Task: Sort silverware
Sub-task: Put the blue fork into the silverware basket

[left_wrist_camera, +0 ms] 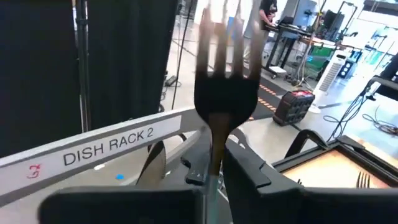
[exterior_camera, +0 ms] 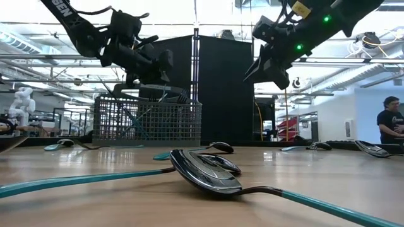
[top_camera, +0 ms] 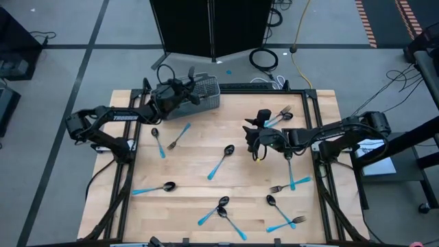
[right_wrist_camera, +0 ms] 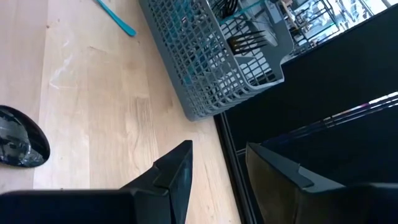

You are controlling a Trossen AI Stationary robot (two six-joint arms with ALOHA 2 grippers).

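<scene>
The left gripper [top_camera: 188, 88] hangs over the basket [top_camera: 206, 96], jaws pinching a fork [left_wrist_camera: 225, 87] tines-up — likely poised to drop it in. The right gripper [top_camera: 252, 140] hovers mid-surface, jaws spread and empty; other silverware lies scattered.

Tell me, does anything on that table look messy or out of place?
Yes. Blue-handled spoons and forks lie scattered at all angles over the wooden table, not lined up. Near the front edge two spoons lie crossed over each other. Only the grey mesh basket at the back holds a few pieces upright.
</scene>
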